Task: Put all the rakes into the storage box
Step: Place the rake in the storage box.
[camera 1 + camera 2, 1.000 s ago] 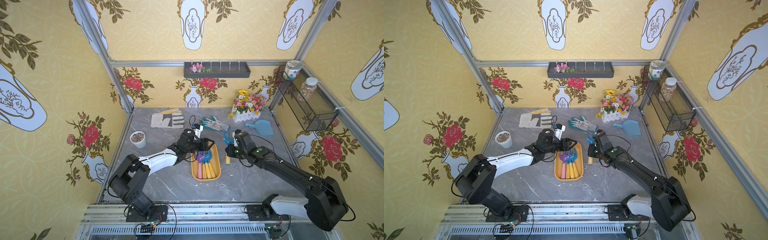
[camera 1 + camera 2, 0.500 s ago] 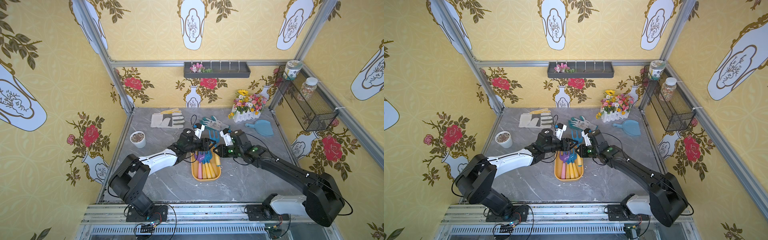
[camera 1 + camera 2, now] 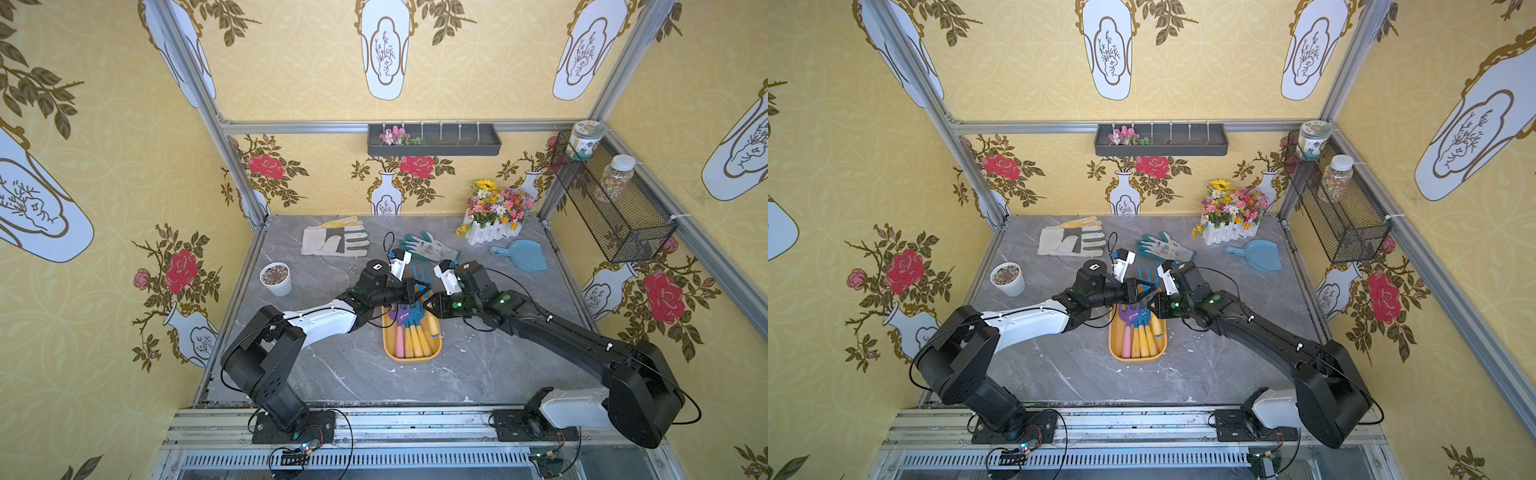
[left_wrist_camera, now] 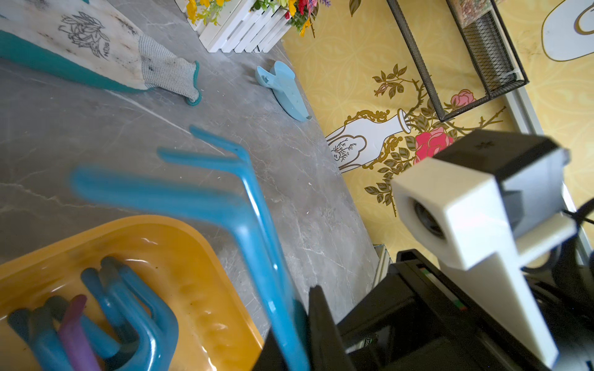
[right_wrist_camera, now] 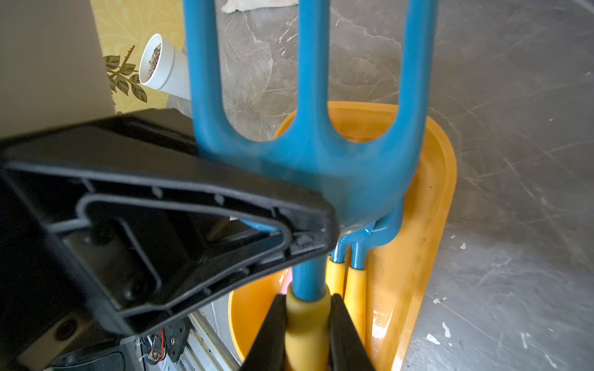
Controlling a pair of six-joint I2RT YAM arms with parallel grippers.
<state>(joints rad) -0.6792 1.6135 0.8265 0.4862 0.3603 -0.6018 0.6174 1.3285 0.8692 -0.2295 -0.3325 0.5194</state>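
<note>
Blue-tined rake with yellow handle aloft at frame centre, over the upper end of the orange storage box, left gripper clenched on its neck, right gripper seemingly clasping the handle

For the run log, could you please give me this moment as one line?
rake: held above storage box, not yet inside | left gripper: shut on its blue neck | right gripper: shut on its yellow handle
</note>
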